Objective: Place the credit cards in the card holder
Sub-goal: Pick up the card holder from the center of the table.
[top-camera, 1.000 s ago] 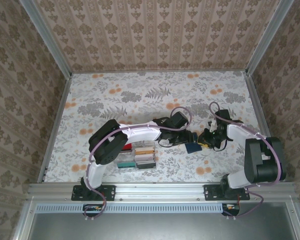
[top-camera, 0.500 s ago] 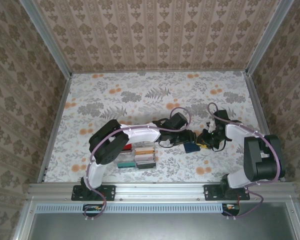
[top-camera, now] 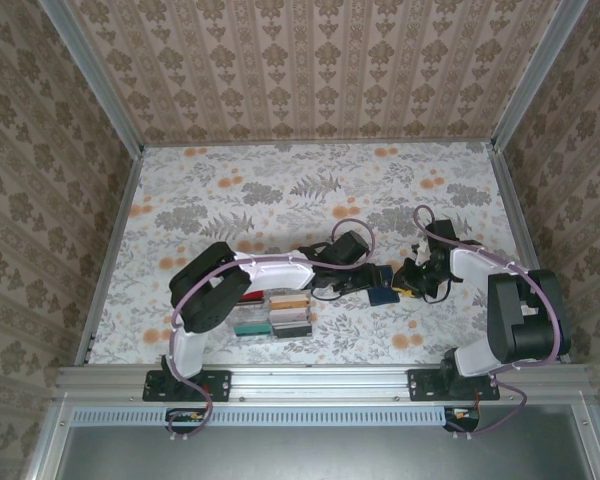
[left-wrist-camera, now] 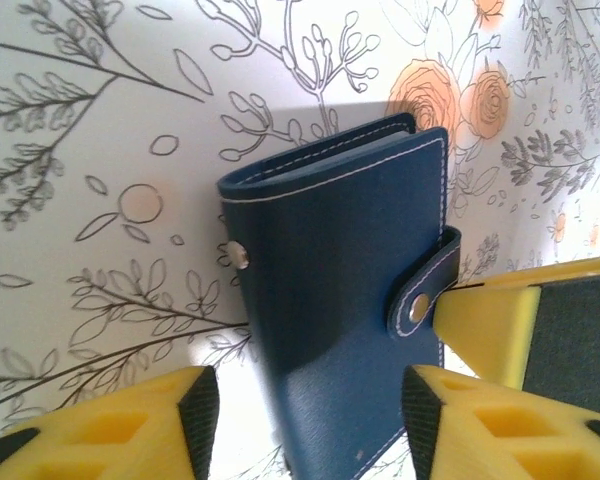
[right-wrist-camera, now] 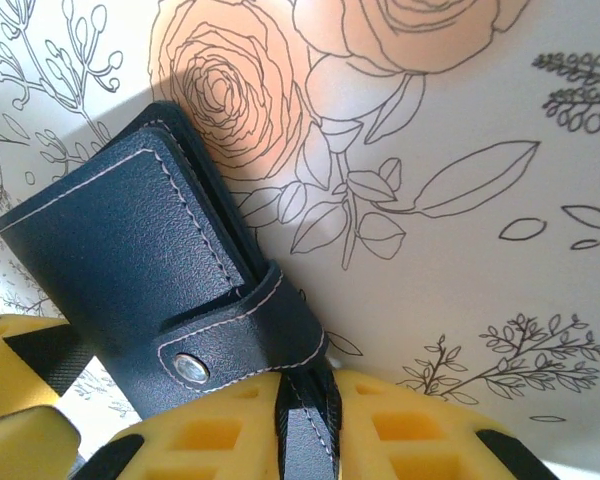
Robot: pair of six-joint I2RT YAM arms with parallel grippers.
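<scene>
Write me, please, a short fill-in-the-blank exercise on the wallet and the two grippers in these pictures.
1. The card holder lies ___, not open, its snap fastened.
2. The left gripper has its jaws ___, the holder's end between them.
3. The right gripper is shut on the holder's ___.
Missing words: closed; open; edge.
</scene>
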